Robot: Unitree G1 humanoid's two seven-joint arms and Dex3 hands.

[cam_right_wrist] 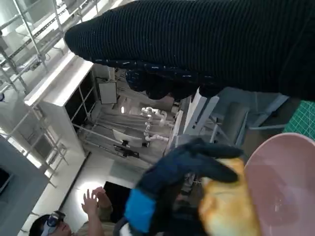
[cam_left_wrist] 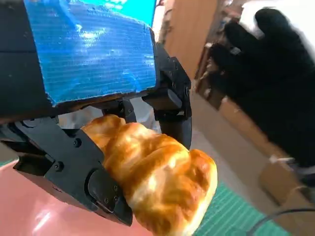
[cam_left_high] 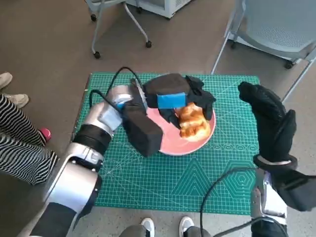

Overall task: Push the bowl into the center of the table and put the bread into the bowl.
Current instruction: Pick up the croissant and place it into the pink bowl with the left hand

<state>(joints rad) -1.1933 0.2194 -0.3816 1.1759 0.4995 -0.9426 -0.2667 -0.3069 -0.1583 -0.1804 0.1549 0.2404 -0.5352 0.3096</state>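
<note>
Near the middle of the green cutting-mat table (cam_left_high: 148, 197) sits the shallow pink bowl (cam_left_high: 200, 143), so the push looks done. Over it the blue-taped black left hand (cam_left_high: 173, 98) pinches the golden braided bread (cam_left_high: 192, 121), seemingly not yet released. Black-gloved right hand (cam_left_high: 269, 118) hovers spread, holding nothing.

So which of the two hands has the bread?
The left hand, blue-taped, grips the bread over the pink bowl. The gloved right hand is raised off to the side, holding nothing.
</note>
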